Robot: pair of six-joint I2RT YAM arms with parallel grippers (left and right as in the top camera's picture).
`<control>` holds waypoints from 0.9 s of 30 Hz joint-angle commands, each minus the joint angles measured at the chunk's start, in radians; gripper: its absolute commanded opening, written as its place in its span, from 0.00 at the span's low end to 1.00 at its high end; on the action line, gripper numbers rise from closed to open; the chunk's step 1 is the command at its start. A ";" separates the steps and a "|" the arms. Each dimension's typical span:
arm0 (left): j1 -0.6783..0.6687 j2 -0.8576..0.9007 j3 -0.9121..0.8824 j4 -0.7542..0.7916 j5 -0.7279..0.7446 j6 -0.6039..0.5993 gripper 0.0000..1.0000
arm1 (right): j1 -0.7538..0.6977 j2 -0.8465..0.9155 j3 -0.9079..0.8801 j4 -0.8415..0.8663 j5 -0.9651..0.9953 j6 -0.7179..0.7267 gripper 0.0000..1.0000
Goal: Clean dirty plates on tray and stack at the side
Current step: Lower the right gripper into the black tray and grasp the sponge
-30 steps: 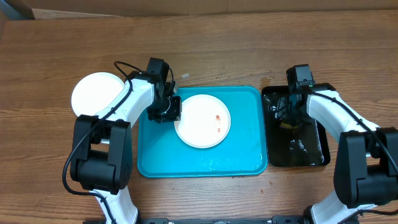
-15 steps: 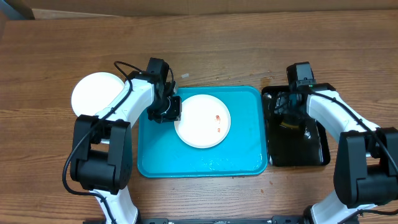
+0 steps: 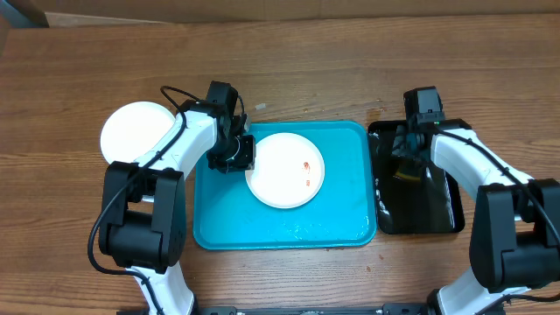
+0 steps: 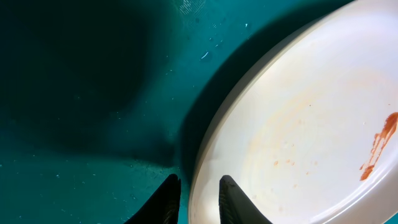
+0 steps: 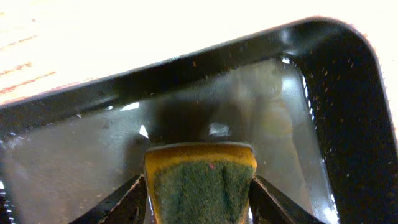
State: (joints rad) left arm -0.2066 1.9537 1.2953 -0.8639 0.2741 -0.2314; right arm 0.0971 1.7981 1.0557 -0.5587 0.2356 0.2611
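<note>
Left fingers [image 4: 231, 202] stand open around the smeared plate [image 4: 298, 124] rim above the tray [image 4: 74, 93]

My right gripper [image 5: 198, 182], with the yellow-and-green rectangular sponge [image 5: 202, 163] in its fingers, has edged slightly forward inside the narrow black plastic tray [image 3: 446, 219] over the last second. The bright glints I saw earlier on the tray's wet floor are gone, and it now looks smooth and dark.

A narrow black tray [image 3: 437, 214], wet and glossy inside, rests on a brown wooden surface [image 3: 332, 70]. Over it is a yellow sponge [image 5: 202, 183], green scouring face showing.
</note>
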 commanded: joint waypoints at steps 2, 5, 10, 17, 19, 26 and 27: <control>0.002 -0.024 -0.010 0.002 0.011 0.018 0.24 | -0.004 -0.017 -0.017 0.009 0.011 0.002 0.60; 0.002 -0.024 -0.010 0.002 0.011 0.018 0.24 | -0.004 -0.017 -0.017 0.011 0.011 0.002 0.58; 0.002 -0.024 -0.010 0.002 0.011 0.018 0.23 | -0.004 -0.017 -0.017 0.031 0.010 0.002 0.11; 0.002 -0.024 -0.010 0.005 0.011 0.018 0.28 | -0.004 -0.020 0.003 0.005 -0.008 -0.003 0.71; 0.002 -0.024 -0.010 0.005 0.011 0.018 0.29 | -0.004 -0.024 0.028 -0.046 -0.008 -0.003 0.76; 0.002 -0.024 -0.010 0.005 0.012 0.018 0.29 | -0.004 -0.029 0.058 -0.148 -0.008 0.002 0.69; 0.002 -0.024 -0.010 0.005 0.011 0.018 0.29 | -0.004 -0.029 0.057 -0.151 -0.008 0.002 0.65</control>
State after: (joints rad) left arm -0.2066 1.9537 1.2953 -0.8627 0.2741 -0.2302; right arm 0.0971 1.7981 1.0847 -0.7033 0.2314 0.2569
